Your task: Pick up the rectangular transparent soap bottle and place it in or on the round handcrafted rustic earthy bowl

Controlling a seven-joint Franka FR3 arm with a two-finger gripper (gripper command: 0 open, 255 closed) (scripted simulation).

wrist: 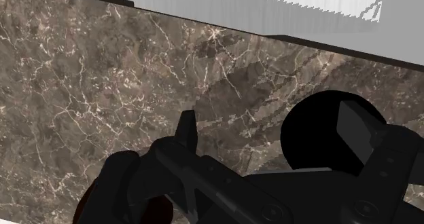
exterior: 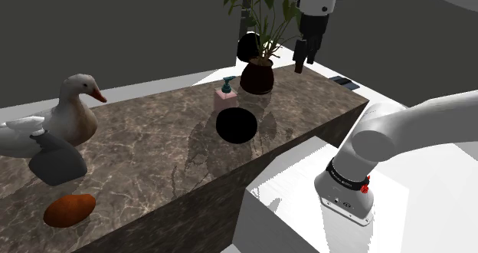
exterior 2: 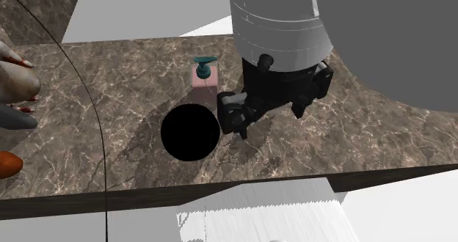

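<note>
Now: tool (exterior 2: 269, 122) wide, empty; pink soap btl (exterior 2: 204, 73) upright just beside black bowl (exterior 2: 190, 132).

A long bench of dark brown, pale-veined marble (exterior: 153, 136) runs from 8 o'clock to 2 o'clock in the shoulder view. Behind it, at 11 o'clock, stands a plain dark grey wall (exterior: 138, 21), with a white floor strip (exterior: 191, 77) below.

White arm (exterior: 417, 121), dark joints (exterior: 344, 179), all-black fingers (wrist: 187, 136).
</note>
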